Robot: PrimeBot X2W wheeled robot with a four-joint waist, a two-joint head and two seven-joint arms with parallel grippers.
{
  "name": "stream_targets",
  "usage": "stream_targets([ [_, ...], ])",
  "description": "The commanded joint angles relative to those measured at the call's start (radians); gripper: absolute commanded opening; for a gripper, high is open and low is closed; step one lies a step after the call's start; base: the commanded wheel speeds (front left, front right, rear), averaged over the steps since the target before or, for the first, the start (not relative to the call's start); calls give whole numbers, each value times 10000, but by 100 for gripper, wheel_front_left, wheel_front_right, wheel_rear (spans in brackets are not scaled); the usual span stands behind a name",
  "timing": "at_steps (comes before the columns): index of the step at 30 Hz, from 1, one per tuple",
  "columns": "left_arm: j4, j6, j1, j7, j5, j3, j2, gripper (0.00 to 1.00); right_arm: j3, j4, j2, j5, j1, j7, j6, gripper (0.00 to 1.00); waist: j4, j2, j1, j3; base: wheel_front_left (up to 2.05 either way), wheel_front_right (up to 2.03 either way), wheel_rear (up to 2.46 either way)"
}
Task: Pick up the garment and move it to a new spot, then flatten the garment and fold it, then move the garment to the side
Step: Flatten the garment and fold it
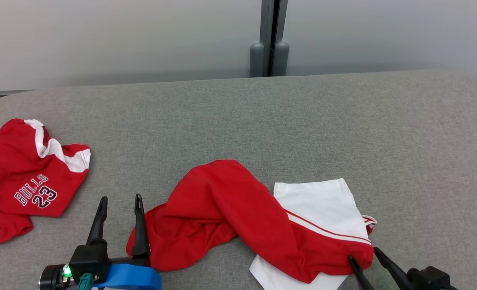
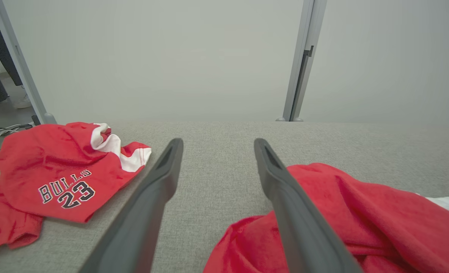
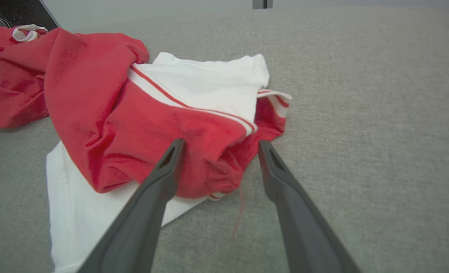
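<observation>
Dark-fingered left gripper (image 1: 121, 199) and right gripper (image 1: 363, 254) stood wide open, empty, at the bottom edge, flanking the crumpled red-and-white cloth garment (image 1: 238, 213) at lower centre; flattening seemingly awaited, requiring grips on both ends.

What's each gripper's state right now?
Left gripper: open, holding nothing, beside the crumpled red-and-white fabric garment.
Right gripper: open, holding nothing, at that garment's other end.

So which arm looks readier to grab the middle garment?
Probably the right. The right tool, open, has the garment's bunched red corner between its fingers; the left tool, also open, stands beside the other end with mostly bare surface between its fingers.
</observation>
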Motion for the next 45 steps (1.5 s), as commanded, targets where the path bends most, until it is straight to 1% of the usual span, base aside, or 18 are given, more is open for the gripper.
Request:
stream_targets([
  [1,1,-29,-149,-5,74,-15,-2,100,-27,34,3,89,127,-32,1,100,6,0,-1,13,0,0,0],
  [11,76,-46,-201,-5,61,-51,-2,100,676,274,108,262,-454,-32,1,100,44,0,-1,19,0,0,0],
  [12,78,-46,-206,-5,67,-54,-2,100,767,331,104,276,-547,-32,1,88,56,0,-1,15,0,0,0],
  [13,78,-49,-206,-5,73,-56,-2,100,835,403,95,314,-645,-32,1,40,66,0,-1,8,0,0,0],
  [14,78,-53,-202,-5,79,-60,-2,100,932,431,66,321,-783,-32,1,0,79,0,-1,8,0,0,0],
  [17,72,-66,-187,-5,65,-61,-3,100,997,298,-75,277,-1286,-33,1,0,108,0,-1,27,0,0,0],
  [23,28,-44,-305,-5,74,-87,-3,100,528,-244,-351,326,-2449,-32,1,0,189,0,-1,203,0,0,0],
  [28,34,-43,-426,-5,57,-214,-3,100,709,18,-676,140,-3902,-33,1,0,331,0,-1,393,0,0,0],
  [33,49,0,-626,-5,-16,-410,-3,100,587,1000,-813,-38,-5354,-34,1,0,611,0,-1,589,0,0,0],
  [41,32,109,-988,-5,-127,-696,-4,100,456,3369,-1075,-254,-7787,-34,1,0,1074,0,-1,1086,0,0,0],
  [45,8,149,-1188,-5,-193,-828,-3,100,197,4599,-1069,-215,-8934,-34,1,0,1259,0,-1,1370,0,0,0],
])
